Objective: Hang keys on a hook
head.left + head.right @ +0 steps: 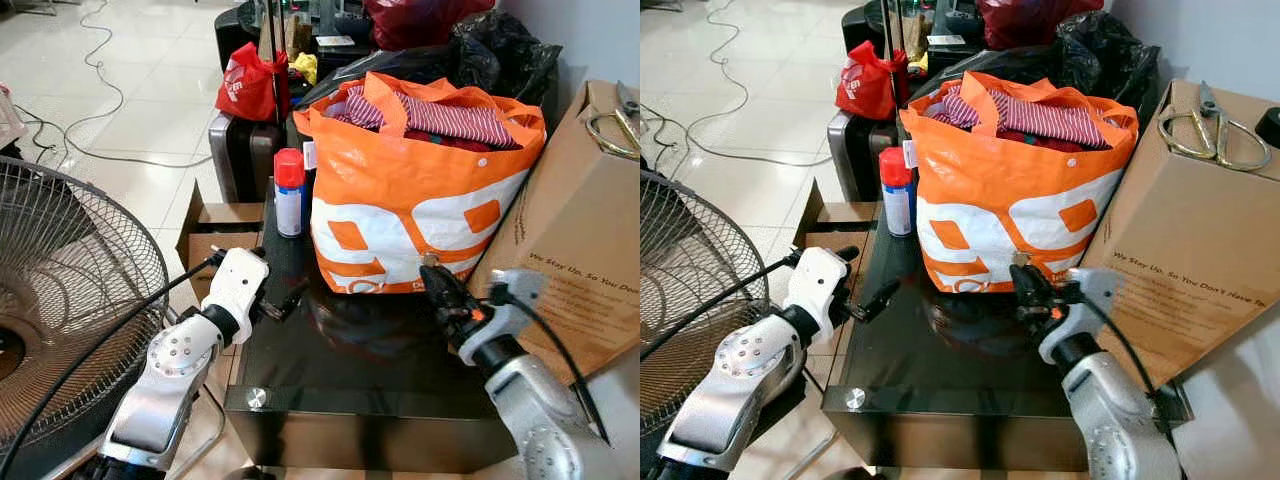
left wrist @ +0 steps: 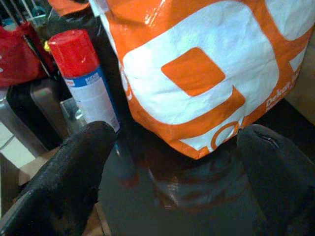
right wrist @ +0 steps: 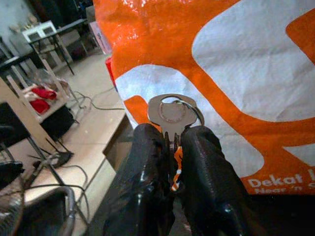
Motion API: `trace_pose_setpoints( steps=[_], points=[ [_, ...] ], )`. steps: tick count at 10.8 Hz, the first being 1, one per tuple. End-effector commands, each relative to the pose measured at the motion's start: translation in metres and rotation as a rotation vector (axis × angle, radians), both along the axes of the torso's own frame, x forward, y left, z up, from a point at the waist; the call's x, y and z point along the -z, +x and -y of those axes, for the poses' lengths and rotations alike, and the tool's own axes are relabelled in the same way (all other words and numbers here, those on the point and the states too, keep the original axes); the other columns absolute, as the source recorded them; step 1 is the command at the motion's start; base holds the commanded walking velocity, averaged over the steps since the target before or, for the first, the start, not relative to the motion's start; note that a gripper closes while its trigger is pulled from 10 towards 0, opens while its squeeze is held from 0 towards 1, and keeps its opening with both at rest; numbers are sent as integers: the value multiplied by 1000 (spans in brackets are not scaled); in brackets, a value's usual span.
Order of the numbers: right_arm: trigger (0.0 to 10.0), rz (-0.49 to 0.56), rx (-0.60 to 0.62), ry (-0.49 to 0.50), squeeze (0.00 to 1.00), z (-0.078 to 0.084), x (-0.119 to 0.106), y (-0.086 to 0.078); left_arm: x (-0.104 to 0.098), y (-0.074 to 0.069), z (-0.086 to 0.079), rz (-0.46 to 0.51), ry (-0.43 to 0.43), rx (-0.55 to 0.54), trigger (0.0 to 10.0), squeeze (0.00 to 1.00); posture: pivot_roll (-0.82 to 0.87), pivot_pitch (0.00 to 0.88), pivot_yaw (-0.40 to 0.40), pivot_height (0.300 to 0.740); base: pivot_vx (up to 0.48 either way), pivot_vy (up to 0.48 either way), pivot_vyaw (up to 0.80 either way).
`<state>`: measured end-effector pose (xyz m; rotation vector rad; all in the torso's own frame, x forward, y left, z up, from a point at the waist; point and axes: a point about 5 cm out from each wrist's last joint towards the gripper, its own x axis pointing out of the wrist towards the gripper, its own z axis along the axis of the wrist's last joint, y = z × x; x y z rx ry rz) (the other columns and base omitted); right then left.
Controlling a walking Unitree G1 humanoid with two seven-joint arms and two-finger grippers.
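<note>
1. We see our right gripper (image 3: 172, 142) with its two black fingers (image 3: 147, 172) pressed onto a silver key (image 3: 170, 115); the key's round head, with a ring through it, stands up above the fingertips.
2. In the head views the key is held low above the glossy black bench (image 1: 350, 370), close in front of the lower edge of a large orange-and-white shopping bag (image 1: 410, 210). We cannot tell whether the key touches the bag.
3. The bag stands on the bench and is stuffed with clothing, including a red-and-white striped garment (image 1: 440, 118) at the top.
4. Our left gripper (image 1: 285, 300) hovers over the left edge of the bench with its fingers (image 2: 69, 172) spread apart and holding nothing.
5. A spray can (image 1: 289, 193) with a red cap stands upright on the bench just beside the bag, on its left.
6. A brown cardboard box (image 1: 1180, 240) leans at the right of the bag, touching it, and a pair of scissors (image 1: 1215, 135) lies on its top face.
7. A round wire fan guard (image 1: 70, 290) sits at the left, near our left arm.
8. Behind the bench are a red plastic bag (image 1: 250, 85) and black rubbish bags (image 1: 500, 55); cables (image 1: 90, 60) trail over the pale tiled floor.
</note>
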<state>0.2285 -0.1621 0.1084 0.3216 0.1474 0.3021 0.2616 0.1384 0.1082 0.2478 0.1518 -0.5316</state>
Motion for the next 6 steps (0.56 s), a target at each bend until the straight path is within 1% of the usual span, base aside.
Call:
trace_pose_setpoints(
  steps=[1,2,6],
  points=[
    [10000,18,17,-39,0,2,-2,3,-2,2,2,17,9,-4,10000,0,-70,0,13,740,0,0,0],
    [10000,26,27,-45,0,2,-4,5,-2,2,2,17,6,-11,10000,0,-68,0,11,740,0,0,0],
    [10000,49,59,-73,0,3,-7,11,-2,4,0,28,2,-39,10000,0,-62,0,-4,740,-243,0,0]
  ],
)
